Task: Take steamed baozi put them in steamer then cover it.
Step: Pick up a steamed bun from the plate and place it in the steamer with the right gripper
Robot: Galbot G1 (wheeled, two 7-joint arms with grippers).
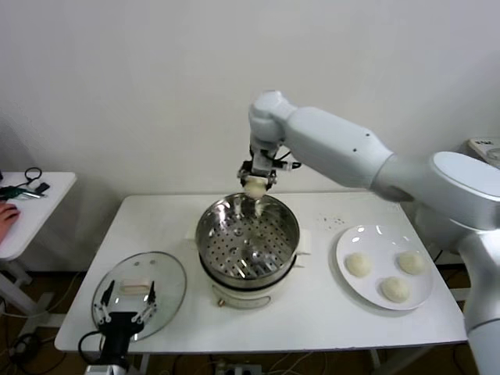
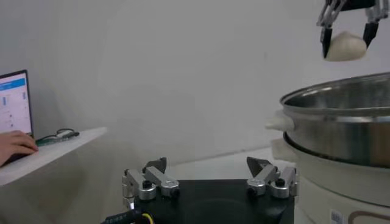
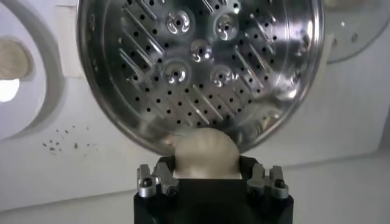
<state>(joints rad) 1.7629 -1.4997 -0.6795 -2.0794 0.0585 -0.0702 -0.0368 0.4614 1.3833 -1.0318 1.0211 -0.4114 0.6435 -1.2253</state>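
From the head view, my right pincer (image 1: 255, 180) is clamped on one baozi (image 1: 255, 187), held above the far rim of the steamer (image 1: 247, 234), whose perforated tray shows no buns. Three more baozi (image 1: 358, 265) lie on the white plate (image 1: 344, 244) to my right on the worktop (image 1: 336, 312). The cover (image 1: 170, 285) lies flat at my left, with the left pincer (image 1: 125, 310) hanging over it, fingers spread and holding nothing. I judge the bun soft, light and easily dented, so I want a gentle grip across its widest part.

In the left wrist view, that pincer's fingers (image 2: 149, 181) stand apart; the steamer (image 2: 341, 122) is cut off at the edge, and the cover below is hidden.

In the right wrist view, the held bun (image 3: 204, 152) sits between the fingers (image 3: 155, 180), over the steamer rim (image 3: 201, 67). The fingertips are hidden, so I cannot judge how deeply they press
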